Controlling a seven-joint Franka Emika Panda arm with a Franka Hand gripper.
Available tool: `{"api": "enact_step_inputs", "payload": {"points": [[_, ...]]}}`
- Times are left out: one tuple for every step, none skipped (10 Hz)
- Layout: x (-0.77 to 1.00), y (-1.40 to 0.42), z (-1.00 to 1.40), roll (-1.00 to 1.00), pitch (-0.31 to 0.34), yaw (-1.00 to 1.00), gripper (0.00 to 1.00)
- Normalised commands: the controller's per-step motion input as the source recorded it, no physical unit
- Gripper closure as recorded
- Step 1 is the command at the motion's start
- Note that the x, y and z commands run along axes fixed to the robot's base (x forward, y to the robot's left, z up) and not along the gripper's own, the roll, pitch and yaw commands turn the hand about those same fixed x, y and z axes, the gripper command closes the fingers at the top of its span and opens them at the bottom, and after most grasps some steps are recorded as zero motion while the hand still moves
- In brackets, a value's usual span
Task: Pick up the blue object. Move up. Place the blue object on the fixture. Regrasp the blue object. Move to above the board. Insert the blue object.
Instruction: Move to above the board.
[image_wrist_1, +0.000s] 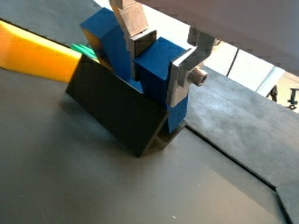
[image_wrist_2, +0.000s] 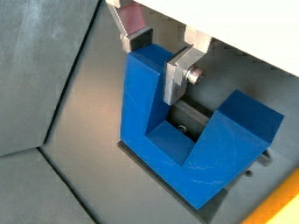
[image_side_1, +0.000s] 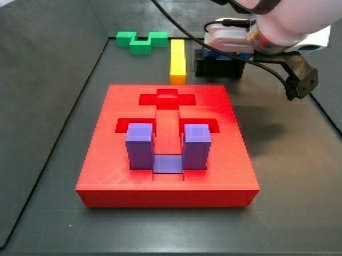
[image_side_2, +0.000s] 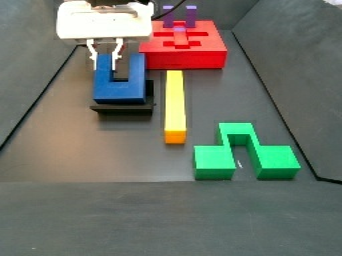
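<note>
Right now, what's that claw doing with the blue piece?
Gripper over the fixture, fingers astride one prong, grip unclear. Blue object seated on the fixture. Yellow bar alongside, not blocking.

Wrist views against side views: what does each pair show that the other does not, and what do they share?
Only the wrist views show the gripper fingers close up, straddling one prong of the blue object, though contact is unclear.

Only the side views show the board with the purple block seated in it, and the whole of the green block.

Both pairs show the blue object resting on the fixture, the gripper over it, and the yellow bar beside the fixture.
</note>
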Motion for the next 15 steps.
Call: {"api": "enact_step_inputs", "payload": {"points": [[0.00, 0.00, 1.40, 0.00, 0.000, 0.00, 1.00], [0.02, -0.01, 1.40, 0.01, -0.025, -0.02, 1.00], [0.00, -0.01, 1.40, -0.02, -0.010, -0.03, 1.00], [0.00, 0.01, 1.40, -0.01, 0.005, -0.03, 1.00], [0.01, 0.00, 1.40, 0.00, 0.038, -0.03, 1.00], [0.02, -0.01, 1.40, 0.01, 0.053, -0.02, 1.00], [0.02, 0.00, 1.40, 0.00, 0.062, -0.01, 1.00], [0.04, -0.01, 1.40, -0.01, 0.084, 0.00, 1.00], [0.04, -0.02, 0.62, -0.01, 0.095, 0.01, 1.00], [-1.39, -1.40, 0.30, -1.00, 0.096, 0.01, 1.00], [-1.40, -1.39, 0.31, -1.00, 0.075, 0.02, 1.00], [-1.40, -1.27, 0.29, -1.00, 0.033, 0.03, 1.00], [-1.40, -1.22, 0.24, -1.00, 0.022, 0.04, 1.00], [-1.40, -1.23, 0.25, -1.00, 0.019, 0.05, 1.00], [-1.40, -1.25, 0.26, -1.00, 0.012, 0.04, 1.00]]}}
